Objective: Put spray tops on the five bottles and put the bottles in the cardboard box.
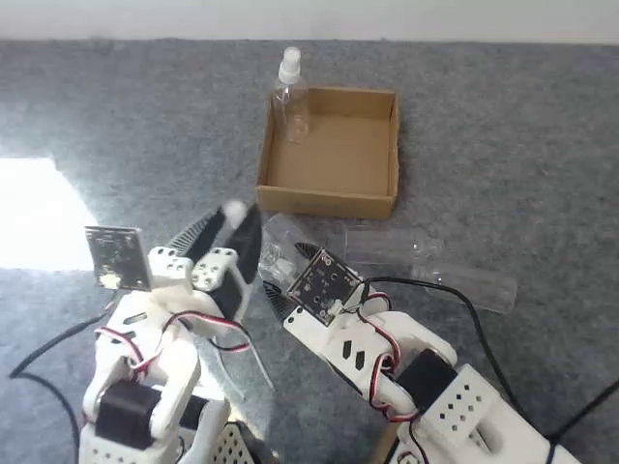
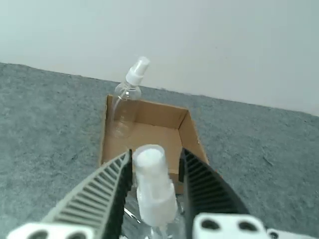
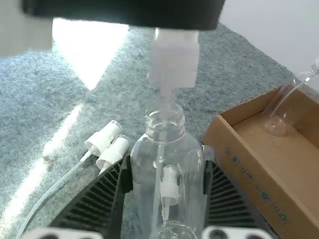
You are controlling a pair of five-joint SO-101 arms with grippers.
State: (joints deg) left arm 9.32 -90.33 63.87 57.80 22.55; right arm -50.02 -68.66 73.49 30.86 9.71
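Two arms lean forward side by side over the grey surface [image 1: 503,126], wrists angled toward one another just short of the cardboard box [image 1: 329,159]. The left tool [image 1: 235,230] is clamped on a white spray top [image 1: 233,211]. The right tool [image 1: 279,269] grips a clear bottle [image 1: 276,253] by its body.

The right wrist view brings the meeting close. The spray top [image 3: 172,59] hangs just above the bottle's [image 3: 167,149] open neck, its thin dip tube already running down inside. The ribbed fingers [image 3: 107,194] press against both sides of the clear wall. That view also takes in two loose spray tops [image 3: 107,144] lying together on the surface beside the bottle, tubes trailing.

The left wrist view looks past the held spray top [image 2: 152,184] into the box [image 2: 144,134], where a capped bottle [image 2: 124,99] stands in a far corner. From above, three uncapped bottles [image 1: 397,246] lie on their sides near the box's front wall, by the right arm.

A bright patch of sunlight [image 1: 29,213] falls across the surface near the left arm. A pale wall [image 2: 209,40] rises behind.
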